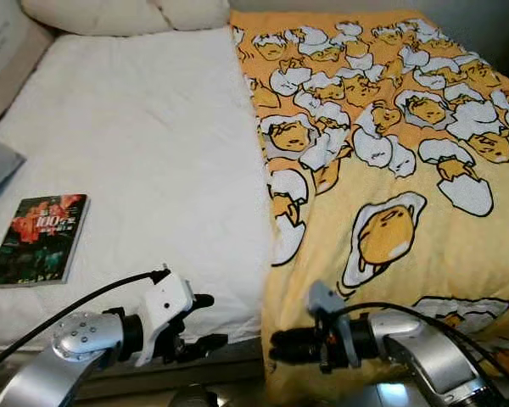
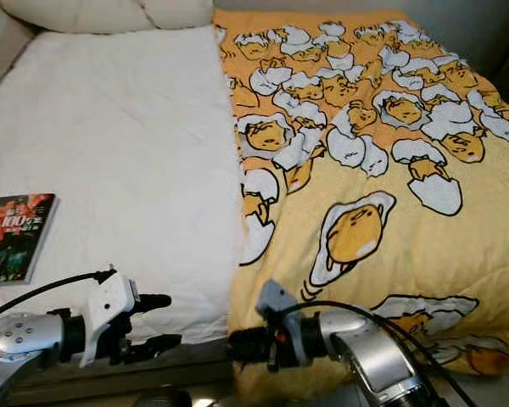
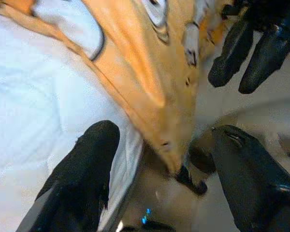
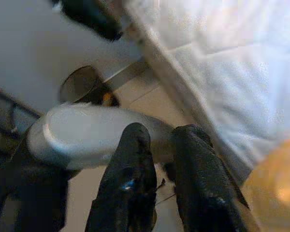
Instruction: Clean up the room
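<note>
So the bed [image 1: 144, 144] has a white sheet over its left half and an orange blanket [image 1: 407, 170] printed with cartoon eggs over the right half, its edge running down the middle and hanging off the foot of the bed. A book [image 1: 38, 239] with a dark red cover lies flat on the sheet near the left edge, well apart from the blanket. Two pale pillows [image 1: 127, 13] sit at the head. Both arms are low at the foot of the bed, pointing toward each other. The left hand [image 1: 208, 322] is spread open with its fingers apart, just off the corner of the white sheet, beside the blanket's hanging edge. The right hand [image 1: 280, 346] has its two fingers [image 4: 130, 183] pressed nearly together with nothing between them, right by the blanket's lower edge.
</note>
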Available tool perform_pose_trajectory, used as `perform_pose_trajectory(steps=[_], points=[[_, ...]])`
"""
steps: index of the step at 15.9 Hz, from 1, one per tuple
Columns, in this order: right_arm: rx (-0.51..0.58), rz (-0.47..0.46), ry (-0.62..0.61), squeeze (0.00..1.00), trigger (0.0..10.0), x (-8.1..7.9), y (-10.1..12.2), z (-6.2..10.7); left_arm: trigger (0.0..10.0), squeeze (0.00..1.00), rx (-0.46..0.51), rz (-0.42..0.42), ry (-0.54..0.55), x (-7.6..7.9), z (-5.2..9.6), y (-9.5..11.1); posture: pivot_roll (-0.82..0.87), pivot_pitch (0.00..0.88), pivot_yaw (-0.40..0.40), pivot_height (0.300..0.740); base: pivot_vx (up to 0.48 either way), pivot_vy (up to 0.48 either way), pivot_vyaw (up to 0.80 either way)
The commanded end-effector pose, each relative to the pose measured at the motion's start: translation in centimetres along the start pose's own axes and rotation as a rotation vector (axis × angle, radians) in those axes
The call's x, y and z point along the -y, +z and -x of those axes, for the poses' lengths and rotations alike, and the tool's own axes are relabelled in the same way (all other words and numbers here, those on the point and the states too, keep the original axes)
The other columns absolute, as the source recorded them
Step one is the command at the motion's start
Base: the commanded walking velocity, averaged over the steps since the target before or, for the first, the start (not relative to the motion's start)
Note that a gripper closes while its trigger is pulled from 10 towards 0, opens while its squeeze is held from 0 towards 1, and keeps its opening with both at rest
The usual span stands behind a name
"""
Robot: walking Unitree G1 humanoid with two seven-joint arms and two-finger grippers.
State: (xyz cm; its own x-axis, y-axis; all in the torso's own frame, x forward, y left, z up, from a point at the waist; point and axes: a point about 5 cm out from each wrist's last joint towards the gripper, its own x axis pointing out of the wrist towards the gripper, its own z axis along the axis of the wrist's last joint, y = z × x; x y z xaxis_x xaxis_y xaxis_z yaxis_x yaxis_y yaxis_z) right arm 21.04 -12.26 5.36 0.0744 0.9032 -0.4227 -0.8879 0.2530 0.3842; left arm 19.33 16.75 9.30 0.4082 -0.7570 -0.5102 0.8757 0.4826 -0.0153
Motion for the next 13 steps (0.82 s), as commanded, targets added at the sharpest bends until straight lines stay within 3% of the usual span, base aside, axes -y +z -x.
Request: perform_pose_trajectory(steps=[1,3,5,7,8,11,13], points=[[0.048,-0.006,-0.057,0.00,10.0,0.5,0.1,0.7,10.0,0.00,0.027,0.013,0.030,-0.1,-0.2,0.0,0.16,0.001,-0.011,0.740,0.000,0.000,0.00],[0.143,-0.002,-0.234,0.00,10.0,1.7,0.0,1.6,10.0,0.00,0.120,0.067,0.197,-1.4,-1.0,0.2,0.14,0.000,-0.011,0.740,0.000,0.000,0.00],[0.287,-0.028,-0.544,0.00,10.0,3.9,0.5,2.4,10.0,0.00,0.234,0.148,0.546,-4.4,-1.4,1.0,0.11,0.000,0.006,0.740,0.000,0.000,0.00],[0.360,-0.088,-0.788,0.00,10.0,5.5,0.9,3.1,10.0,0.00,0.260,0.198,0.661,-5.5,-1.5,1.1,0.10,0.000,0.020,0.740,0.000,0.000,0.00],[0.423,-0.129,-1.069,0.00,10.0,6.9,1.1,4.6,10.0,0.00,0.268,0.230,0.747,-6.3,-1.8,1.2,0.08,0.000,0.035,0.740,0.000,-0.382,0.00],[0.505,-0.165,-1.278,0.00,10.0,7.3,1.6,6.4,10.0,0.00,0.255,0.206,0.827,-7.2,-2.1,1.0,0.06,0.000,0.050,0.740,0.000,-0.406,0.00],[0.509,-0.124,-1.287,0.00,10.0,6.7,2.2,6.0,10.0,0.00,0.248,0.172,0.853,-7.7,-2.2,1.3,0.06,0.000,0.050,0.740,0.000,-0.428,0.00]])
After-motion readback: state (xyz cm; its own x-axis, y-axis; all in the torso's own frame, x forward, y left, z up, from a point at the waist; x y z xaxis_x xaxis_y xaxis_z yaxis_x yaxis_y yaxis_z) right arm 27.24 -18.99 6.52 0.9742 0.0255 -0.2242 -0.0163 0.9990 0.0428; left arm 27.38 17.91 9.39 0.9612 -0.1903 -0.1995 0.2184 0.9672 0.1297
